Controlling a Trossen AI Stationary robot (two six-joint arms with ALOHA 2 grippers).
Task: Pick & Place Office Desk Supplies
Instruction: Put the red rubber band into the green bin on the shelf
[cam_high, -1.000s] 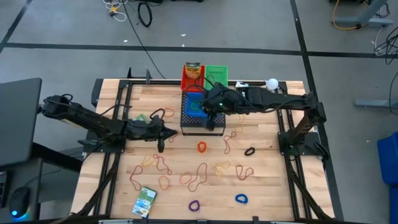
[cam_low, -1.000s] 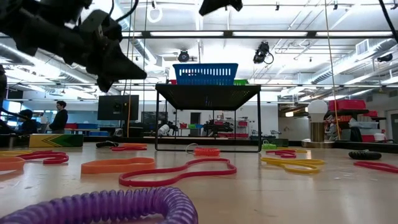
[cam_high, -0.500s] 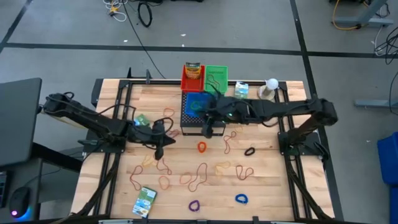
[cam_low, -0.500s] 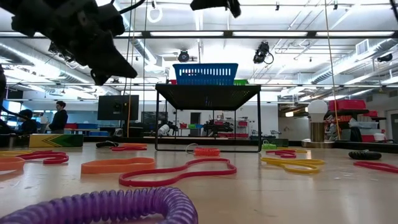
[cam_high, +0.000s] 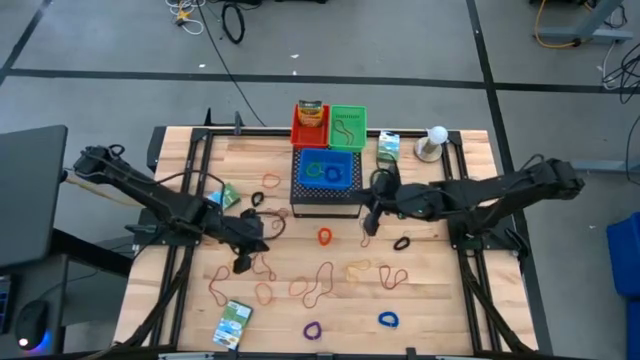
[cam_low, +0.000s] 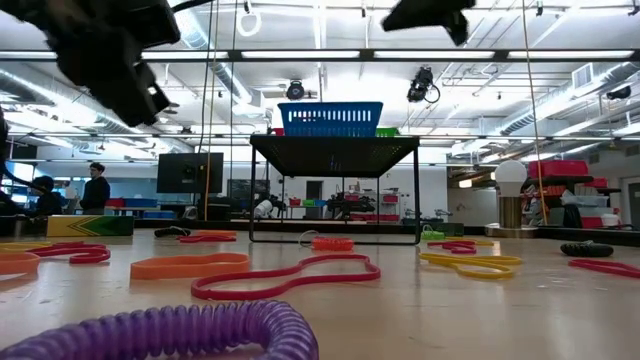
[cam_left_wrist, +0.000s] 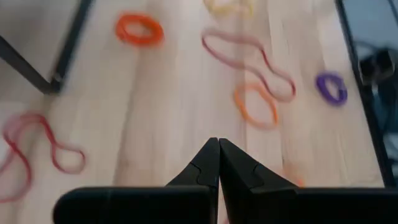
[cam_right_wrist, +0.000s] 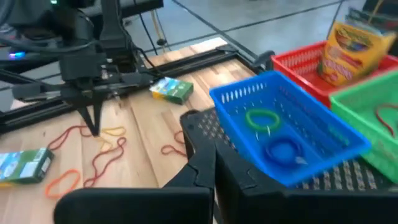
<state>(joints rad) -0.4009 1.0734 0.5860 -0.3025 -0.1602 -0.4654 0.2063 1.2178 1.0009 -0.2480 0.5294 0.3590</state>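
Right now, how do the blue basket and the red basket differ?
The blue basket sits on top of the black box; the red basket stands behind it, beside the green basket. The blue basket holds a green loop and a blue loop; the red basket holds a crayon box. Both are perforated plastic bins.

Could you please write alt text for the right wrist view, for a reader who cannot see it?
The right gripper, fingers shut and empty, faces a blue plastic basket holding a green loop and a blue loop, atop a black perforated box. Beyond, the left gripper points down over thin rubber bands on the wooden table.
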